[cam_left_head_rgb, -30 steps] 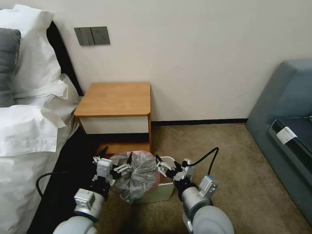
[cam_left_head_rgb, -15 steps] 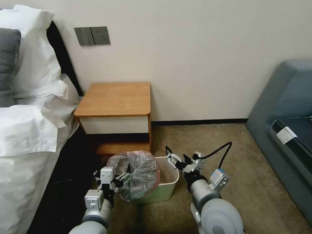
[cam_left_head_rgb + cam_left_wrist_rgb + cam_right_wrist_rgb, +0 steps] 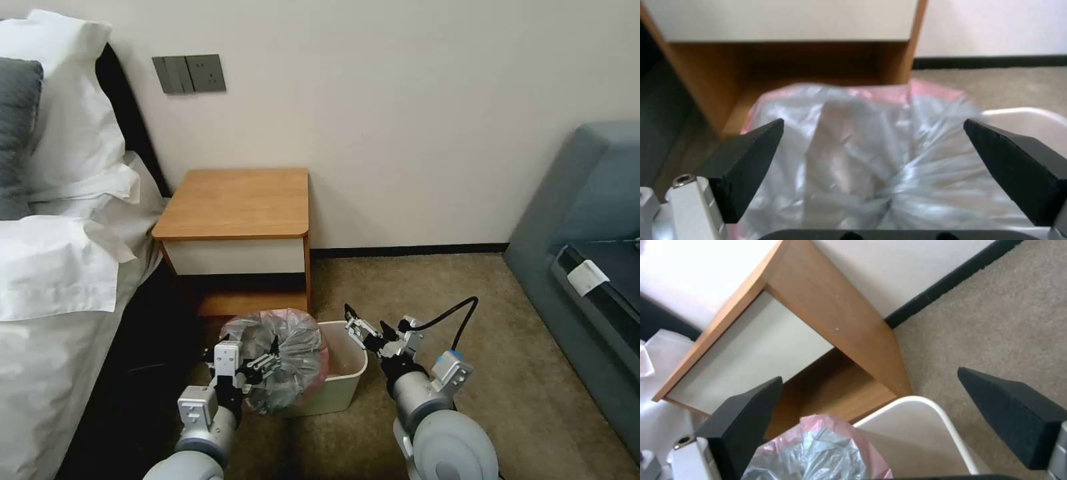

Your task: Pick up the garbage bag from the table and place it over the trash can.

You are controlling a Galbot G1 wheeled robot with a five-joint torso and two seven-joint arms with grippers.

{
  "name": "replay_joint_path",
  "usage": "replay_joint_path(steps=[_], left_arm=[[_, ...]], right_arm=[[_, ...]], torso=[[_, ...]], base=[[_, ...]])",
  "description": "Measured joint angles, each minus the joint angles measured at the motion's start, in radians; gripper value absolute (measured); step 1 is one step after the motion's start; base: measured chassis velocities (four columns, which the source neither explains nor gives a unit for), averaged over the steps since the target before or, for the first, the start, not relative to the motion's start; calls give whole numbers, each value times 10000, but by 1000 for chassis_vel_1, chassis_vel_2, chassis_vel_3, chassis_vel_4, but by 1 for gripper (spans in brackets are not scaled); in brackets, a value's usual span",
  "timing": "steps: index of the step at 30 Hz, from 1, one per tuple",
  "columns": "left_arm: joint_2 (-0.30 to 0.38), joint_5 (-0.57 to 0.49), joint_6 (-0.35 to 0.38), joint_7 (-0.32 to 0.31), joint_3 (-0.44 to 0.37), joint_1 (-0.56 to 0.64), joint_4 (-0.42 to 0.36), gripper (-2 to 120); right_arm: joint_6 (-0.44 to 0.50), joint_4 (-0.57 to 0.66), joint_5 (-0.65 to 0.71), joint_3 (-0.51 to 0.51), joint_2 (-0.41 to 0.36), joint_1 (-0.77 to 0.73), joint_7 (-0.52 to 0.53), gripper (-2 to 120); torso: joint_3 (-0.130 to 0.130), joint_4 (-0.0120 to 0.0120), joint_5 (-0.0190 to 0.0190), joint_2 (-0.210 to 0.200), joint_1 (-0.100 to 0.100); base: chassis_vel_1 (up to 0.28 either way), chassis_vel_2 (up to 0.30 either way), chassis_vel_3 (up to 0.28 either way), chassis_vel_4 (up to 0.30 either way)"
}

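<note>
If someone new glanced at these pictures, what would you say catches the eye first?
The crinkly garbage bag stands out, bunched over the left half of the trash can on the carpet in front of the table. The left tool sits open against the bag, and the right tool hangs open above the can's bare right rim.

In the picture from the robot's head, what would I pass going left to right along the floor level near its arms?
Bed → left gripper → garbage bag → trash can → right gripper → carpet → grey sofa.
</note>
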Motion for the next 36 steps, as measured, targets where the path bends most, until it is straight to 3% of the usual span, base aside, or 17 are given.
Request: replay_joint_path(steps=[3, 21, 29, 36], left_arm=[[-93, -104, 152, -341, -80, -126, 299, 100], [-192, -1021, 276, -264, -332, -392, 1060, 95], [-205, -1458, 292, -347, -348, -464, 1275, 72], [-207, -1515, 303, -374, -321, -524, 1389, 65]], right_arm=[[26, 0, -130, 56, 58, -246, -42, 100], [143, -132, -551, 300, 261, -682, -104, 100], [189, -212, -715, 281, 348, -733, -92, 100], [219, -213, -754, 303, 343, -765, -70, 100]], torso=[[-1, 0, 0, 0, 0], [0, 0, 0, 0, 0], [0, 0, 0, 0, 0], [0, 0, 0, 0, 0]], base=[[0, 0, 0, 0], [0, 0, 0, 0], [0, 0, 0, 0], [0, 0, 0, 0]])
